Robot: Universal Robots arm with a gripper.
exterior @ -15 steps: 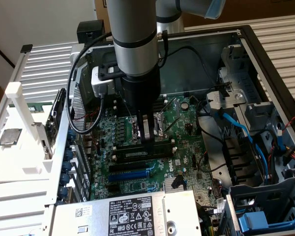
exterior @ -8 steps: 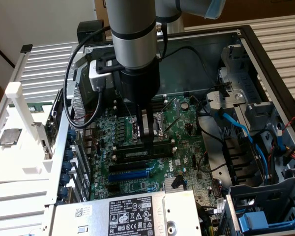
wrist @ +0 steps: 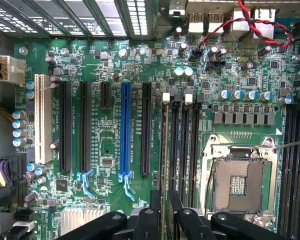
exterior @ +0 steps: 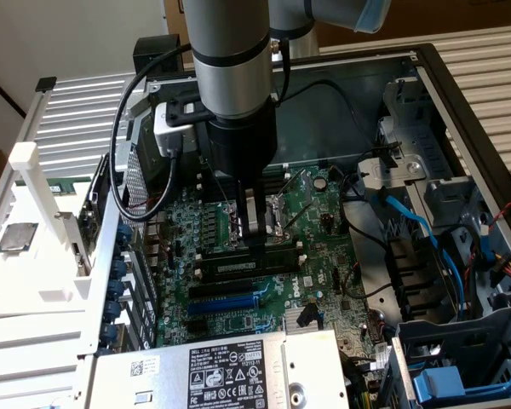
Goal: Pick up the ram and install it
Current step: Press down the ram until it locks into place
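Open computer case (exterior: 460,94) is holding the green motherboard (exterior: 324,221). Gripper (exterior: 252,228) is clamping the ram (exterior: 247,266), a dark stick sitting in a slot near the board's middle.

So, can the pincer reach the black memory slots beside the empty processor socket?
Probably yes: the pincer sits right above the memory slots, and no cable crosses them there.
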